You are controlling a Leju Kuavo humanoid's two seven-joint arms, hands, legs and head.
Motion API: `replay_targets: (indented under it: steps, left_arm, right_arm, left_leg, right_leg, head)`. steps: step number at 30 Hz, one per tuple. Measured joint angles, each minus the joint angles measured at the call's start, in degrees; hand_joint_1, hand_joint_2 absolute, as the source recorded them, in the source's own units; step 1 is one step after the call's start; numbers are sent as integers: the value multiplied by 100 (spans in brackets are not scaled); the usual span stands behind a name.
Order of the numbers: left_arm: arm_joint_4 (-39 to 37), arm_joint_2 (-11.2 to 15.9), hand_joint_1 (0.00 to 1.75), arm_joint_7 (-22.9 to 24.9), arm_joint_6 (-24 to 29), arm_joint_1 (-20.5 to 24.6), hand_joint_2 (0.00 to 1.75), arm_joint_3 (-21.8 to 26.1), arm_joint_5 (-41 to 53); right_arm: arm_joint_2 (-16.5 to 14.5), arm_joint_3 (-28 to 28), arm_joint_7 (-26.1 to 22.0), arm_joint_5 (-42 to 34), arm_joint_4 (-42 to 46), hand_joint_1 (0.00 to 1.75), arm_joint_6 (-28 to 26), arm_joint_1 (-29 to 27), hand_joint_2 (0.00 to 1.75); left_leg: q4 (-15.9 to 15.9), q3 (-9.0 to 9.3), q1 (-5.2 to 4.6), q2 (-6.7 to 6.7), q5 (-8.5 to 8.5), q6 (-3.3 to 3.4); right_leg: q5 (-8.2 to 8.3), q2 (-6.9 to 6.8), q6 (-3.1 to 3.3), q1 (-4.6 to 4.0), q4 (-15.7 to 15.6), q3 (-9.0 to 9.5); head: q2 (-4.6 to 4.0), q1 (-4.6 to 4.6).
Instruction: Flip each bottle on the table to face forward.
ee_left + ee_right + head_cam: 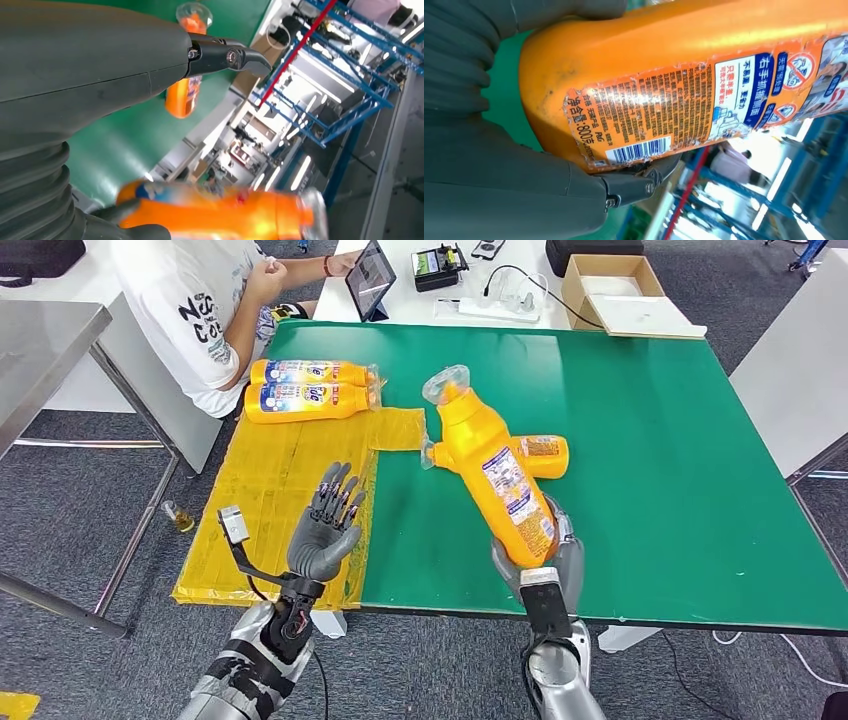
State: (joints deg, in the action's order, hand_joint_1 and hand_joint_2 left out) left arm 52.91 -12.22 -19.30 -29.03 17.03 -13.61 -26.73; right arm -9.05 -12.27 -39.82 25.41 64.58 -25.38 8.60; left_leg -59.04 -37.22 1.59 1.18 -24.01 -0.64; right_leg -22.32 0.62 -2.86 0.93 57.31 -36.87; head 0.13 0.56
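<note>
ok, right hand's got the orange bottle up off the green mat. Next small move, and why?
Probably carry the orange plastic bottle left to the open left hand. The right hand grips its base, its back label with the barcode faces the head camera, and it hangs over another orange bottle lying on the green mat, so shift clear before lowering.

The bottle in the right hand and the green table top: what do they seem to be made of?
The bottle in the right hand looks like glossy orange plastic, since light glints along its smooth body; its printed label seems a thin stuck-on film, frayed at the edges. The cap looks like clear plastic. The green table top appears matte, perhaps a rubbery mat; I cannot tell for sure.
</note>
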Motion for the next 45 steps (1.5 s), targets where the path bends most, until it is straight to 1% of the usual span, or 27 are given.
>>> replay_targets:
  steps: [3,9,12,15,28,29,32,33,38,45]
  left_arm:
    - [-47,31,0,-11,-59,90,175,-187,-28]
    - [-197,50,0,30,-117,278,175,-513,-184]
    - [-273,61,0,57,-145,326,175,-597,-243]
    - [-327,80,0,57,-150,341,175,-641,-263]
    - [-508,137,0,52,-218,410,175,-733,-411]
    - [-516,145,7,42,-241,410,175,-734,-439]
    - [-520,162,138,9,-327,402,175,-735,-569]
    - [-520,162,175,1,-351,397,175,-735,-616]
    - [-484,162,175,-27,-421,314,175,-724,-790]
    - [-442,169,175,-43,-421,266,175,-722,-806]
  right_arm:
    - [-129,-345,0,-82,-417,175,53,66,175]
    - [-407,-1374,-4,-240,-1305,175,-144,329,175]
    - [-492,-1745,-4,-272,-1590,175,-188,433,175]
    - [-529,-1917,-4,-286,-1760,175,-218,506,175]
    - [-610,-2291,-4,-341,-2228,175,-223,796,175]
    - [-618,-2311,-4,-345,-2283,175,-207,821,175]
    - [-638,-2349,-4,-367,-2456,175,-148,888,175]
    - [-646,-2355,-4,-375,-2512,175,-132,907,175]
    - [-669,-2360,-21,-378,-2735,175,-60,993,175]
    - [-684,-2360,-42,-353,-2873,175,-44,1040,175]
  left_leg:
    - [0,-1,0,-1,0,0]
    - [0,0,5,-1,1,-2]
    - [0,0,5,-1,1,-2]
    - [0,-1,5,-1,1,-2]
    - [0,-1,5,-1,1,-2]
    - [0,-1,5,-1,1,-2]
    - [0,-1,5,-1,1,-2]
    - [0,-1,5,-1,1,-2]
    - [-1,-1,4,-2,1,-2]
    - [-1,-1,5,-2,1,-2]
  right_leg:
    - [0,1,0,0,0,-2]
    - [0,1,1,-6,1,-3]
    - [0,0,1,-6,1,-3]
    - [0,0,1,-5,0,-3]
    - [0,1,1,-6,1,-6]
    - [0,1,1,-6,1,-6]
    - [0,1,1,-6,0,-6]
    - [0,1,1,-5,0,-6]
    - [0,1,1,-5,0,-7]
    - [0,1,1,-6,0,-8]
  head:
    - [0,1]
    - [0,1]
    - [0,1]
    - [0,0]
    - [0,0]
    - [0,0]
    - [0,0]
    - [0,0]
    - [0,1]
    - [0,1]
